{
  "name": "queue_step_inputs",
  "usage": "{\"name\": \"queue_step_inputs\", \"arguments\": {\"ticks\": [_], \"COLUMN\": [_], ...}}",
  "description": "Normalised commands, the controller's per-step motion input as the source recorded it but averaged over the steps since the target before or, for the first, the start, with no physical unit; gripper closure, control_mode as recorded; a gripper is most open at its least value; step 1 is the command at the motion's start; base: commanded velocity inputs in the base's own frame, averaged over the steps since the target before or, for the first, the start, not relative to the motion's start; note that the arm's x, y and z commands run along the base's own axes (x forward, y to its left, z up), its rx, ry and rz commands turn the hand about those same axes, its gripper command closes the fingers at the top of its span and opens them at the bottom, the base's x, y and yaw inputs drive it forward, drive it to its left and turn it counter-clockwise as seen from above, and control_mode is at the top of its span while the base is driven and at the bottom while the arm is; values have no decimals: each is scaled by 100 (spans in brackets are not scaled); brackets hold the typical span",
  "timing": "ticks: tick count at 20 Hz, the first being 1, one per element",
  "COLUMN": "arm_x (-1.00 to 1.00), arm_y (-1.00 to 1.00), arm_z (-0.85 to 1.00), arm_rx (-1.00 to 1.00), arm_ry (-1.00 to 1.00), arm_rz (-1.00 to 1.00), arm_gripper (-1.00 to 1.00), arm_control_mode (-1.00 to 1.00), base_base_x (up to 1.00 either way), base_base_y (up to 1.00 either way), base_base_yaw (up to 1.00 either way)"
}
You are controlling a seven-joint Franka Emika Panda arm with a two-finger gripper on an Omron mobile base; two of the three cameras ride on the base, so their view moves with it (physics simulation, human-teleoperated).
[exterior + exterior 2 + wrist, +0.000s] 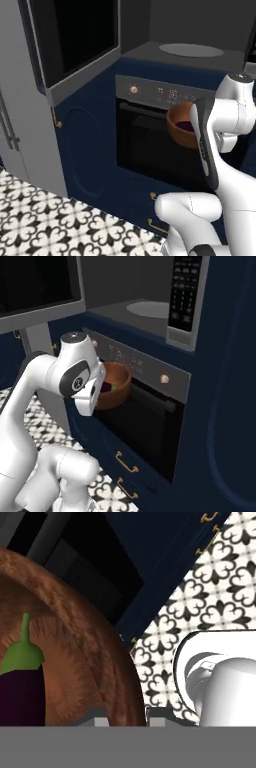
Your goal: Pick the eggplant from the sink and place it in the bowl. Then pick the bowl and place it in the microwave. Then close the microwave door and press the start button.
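The reddish-brown bowl (176,131) (119,387) (75,647) hangs in the air in front of the black oven, below the microwave opening. My gripper (127,718) (101,385) is shut on the bowl's near rim, one fingertip inside and one outside. The dark purple eggplant (20,694) (186,125) (107,387) lies inside the bowl, green stem up in the hand view. The microwave (190,50) (150,308) stands open, with a pale turntable inside. Its door (75,35) (35,286) is swung out to the left, and its button panel (184,291) is on the right. The sink is out of view.
The black oven (150,140) (145,426) with a knob and handle fills the cabinet below the microwave. Navy drawers with brass pulls (126,462) sit under it. A grey tall cabinet (20,125) stands at the left over patterned floor tiles (50,220).
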Motion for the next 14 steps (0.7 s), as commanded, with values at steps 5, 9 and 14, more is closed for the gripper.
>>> {"name": "queue_step_inputs", "arguments": {"ticks": [5, 9, 14], "arm_x": [0, 0, 0], "arm_y": [0, 0, 0], "arm_z": [0, 0, 0], "arm_rx": [0, 0, 0], "arm_ry": [0, 0, 0], "arm_rz": [0, 0, 0], "arm_gripper": [100, 100, 100], "arm_control_mode": [100, 100, 100], "base_base_x": [10, 3, 0], "base_base_y": [-2, 0, 0], "base_base_yaw": [37, 37, 19]}}
